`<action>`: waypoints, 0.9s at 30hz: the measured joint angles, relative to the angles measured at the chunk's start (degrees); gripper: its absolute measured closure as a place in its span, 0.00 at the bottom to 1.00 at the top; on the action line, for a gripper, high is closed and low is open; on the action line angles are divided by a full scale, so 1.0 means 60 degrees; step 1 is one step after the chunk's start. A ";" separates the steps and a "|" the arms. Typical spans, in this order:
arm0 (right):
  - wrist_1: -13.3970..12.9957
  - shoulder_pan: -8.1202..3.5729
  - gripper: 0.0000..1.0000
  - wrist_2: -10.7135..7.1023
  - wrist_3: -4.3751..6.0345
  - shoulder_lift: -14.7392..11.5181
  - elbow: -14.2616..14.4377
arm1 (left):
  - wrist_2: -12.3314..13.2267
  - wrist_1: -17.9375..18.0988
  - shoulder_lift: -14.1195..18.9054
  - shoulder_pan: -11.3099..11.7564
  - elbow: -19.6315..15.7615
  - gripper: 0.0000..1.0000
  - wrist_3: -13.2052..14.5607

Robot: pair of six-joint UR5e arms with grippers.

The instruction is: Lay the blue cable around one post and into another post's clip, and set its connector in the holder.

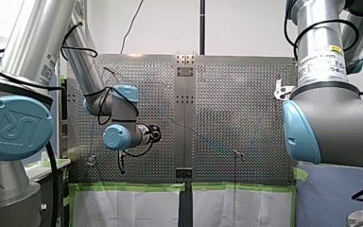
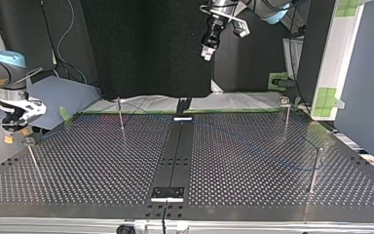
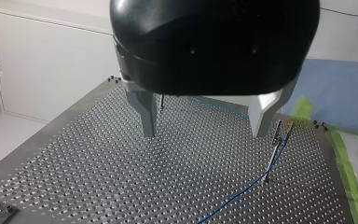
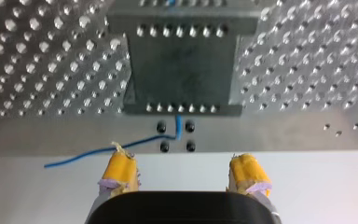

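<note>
The front view looks from behind and above the arms over the whole desk [image 1: 236, 118]. The top view faces back from the far edge, looking down, and shares the desk's dark middle strip [image 2: 175, 151]. The left wrist view sits high behind my left hand [image 3: 204, 134]. The right wrist view looks down, close, past my right hand [image 4: 184, 175] onto a desk edge.

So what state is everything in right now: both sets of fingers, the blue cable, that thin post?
My left arm's black gripper: fingers open, holding nothing.
My right arm's yellow-padded gripper: fingers open, holding nothing.
Thin blue cable: strung between posts above the perforated metal table, ungripped.
Thin metal post: upright, the cable running to its top.
</note>
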 joint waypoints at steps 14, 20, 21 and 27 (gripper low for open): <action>-0.0261 0.0002 0.02 0.0591 0.0021 -0.0111 0.0809 | -0.0027 -0.0100 0.0000 0.0034 0.0003 0.02 0.0054; -0.0674 0.0010 0.02 0.0647 0.0071 -0.0429 0.1350 | -0.0018 -0.0105 0.0002 0.0041 0.0002 0.02 0.0067; -0.0752 0.0023 0.02 0.0652 0.0080 -0.0466 0.1458 | -0.0017 -0.0106 0.0001 0.0041 0.0001 0.02 0.0068; -0.1216 0.0099 0.02 0.0648 0.0113 -0.0538 0.1980 | -0.0024 -0.0125 0.0000 0.0044 -0.0003 0.02 0.0090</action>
